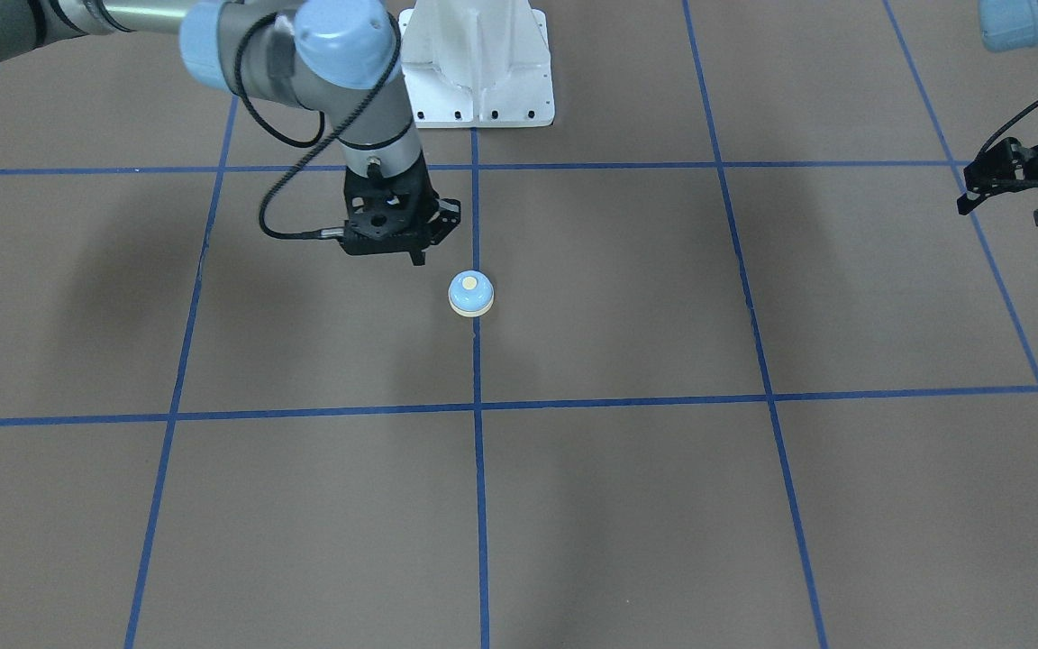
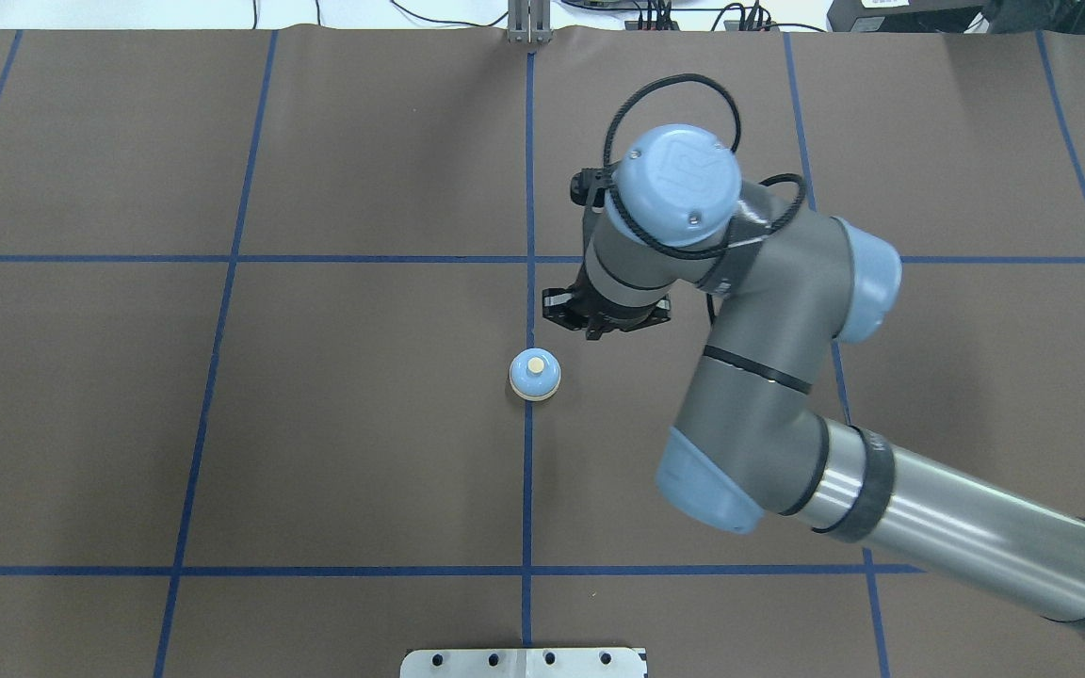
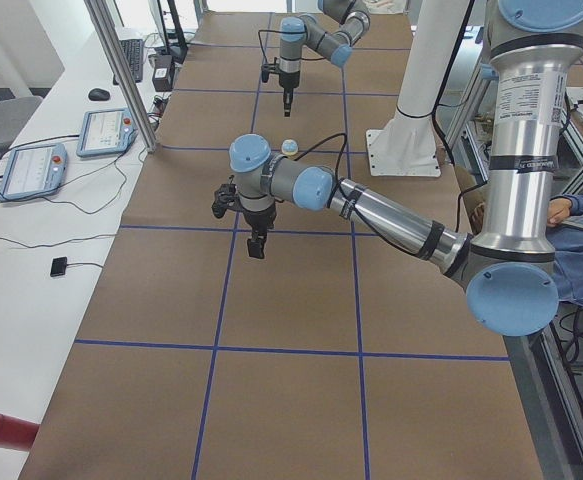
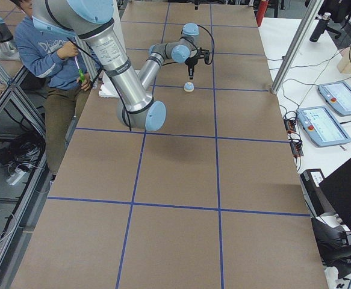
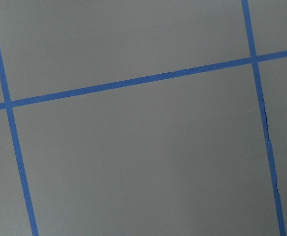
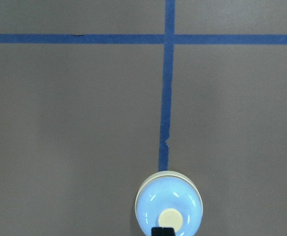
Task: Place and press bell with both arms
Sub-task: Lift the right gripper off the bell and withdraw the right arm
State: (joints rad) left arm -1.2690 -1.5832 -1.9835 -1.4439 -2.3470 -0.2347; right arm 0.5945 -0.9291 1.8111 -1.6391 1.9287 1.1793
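The small light-blue bell [image 1: 471,293] with a cream base and button stands upright on the brown table, on a blue tape line [image 2: 535,374]. My right gripper [image 1: 417,260] is shut and empty. It hangs a little above the bell, just to the left of it in the front view, and does not touch it. In the right wrist view its black tip [image 6: 163,231] shows over the bell [image 6: 169,206]. My left gripper [image 1: 1010,209] is far off to the side, raised, and looks open and empty. The left wrist view shows only table and tape.
The white bolted pedestal [image 1: 478,63] stands at the robot's edge of the table. Blue tape lines [image 2: 528,471] form a grid. A seated person [image 4: 49,54] is beside the table. Teach pendants [image 4: 323,126] lie on a side bench.
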